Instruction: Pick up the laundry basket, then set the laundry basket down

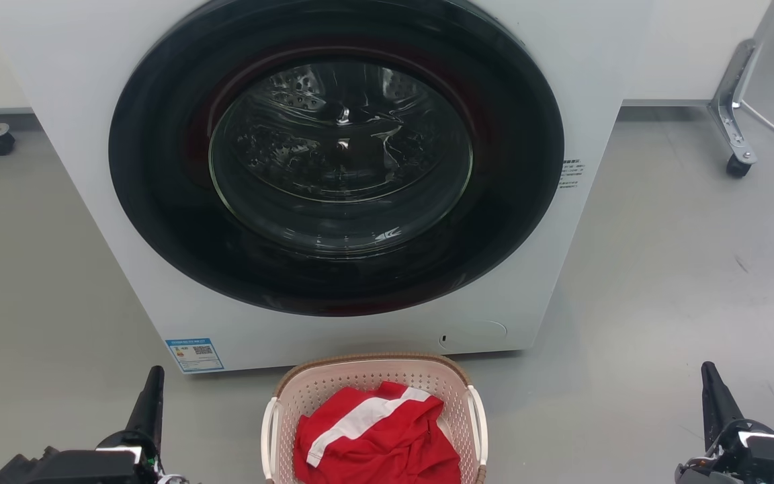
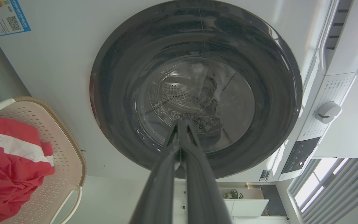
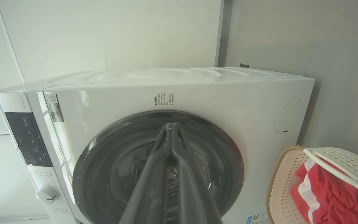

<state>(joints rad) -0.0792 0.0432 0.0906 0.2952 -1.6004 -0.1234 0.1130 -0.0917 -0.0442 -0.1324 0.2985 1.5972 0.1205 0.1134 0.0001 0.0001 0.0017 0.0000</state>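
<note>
I am idling both pincers, left (image 1: 152,390) and right (image 1: 713,386), fingers together | pale pink-beige perforated plastic laundry basket (image 1: 367,376) sitting between | advice: opening wide, taking each white side handle (image 1: 269,430) squarely.

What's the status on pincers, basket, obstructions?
Left pincer and right pincer shut, empty. Laundry basket on floor between them, red garment inside. Washing machine close behind.
</note>
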